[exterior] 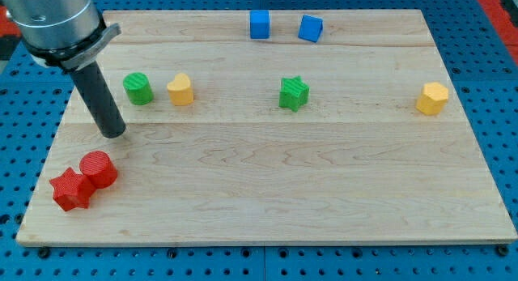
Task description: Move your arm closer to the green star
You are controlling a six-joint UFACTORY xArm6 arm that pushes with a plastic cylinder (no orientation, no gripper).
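Currently, in the camera view, my tip (114, 134) rests on the bench (267, 192) at nine o'clock, touching nothing: a plain rod, this tool cannot open or grip. The green cylinder (137, 88) and yellow block (180, 90) sit toward two o'clock of it. The green star (294, 93) stands well apart, near centre, likely awaiting my approach.
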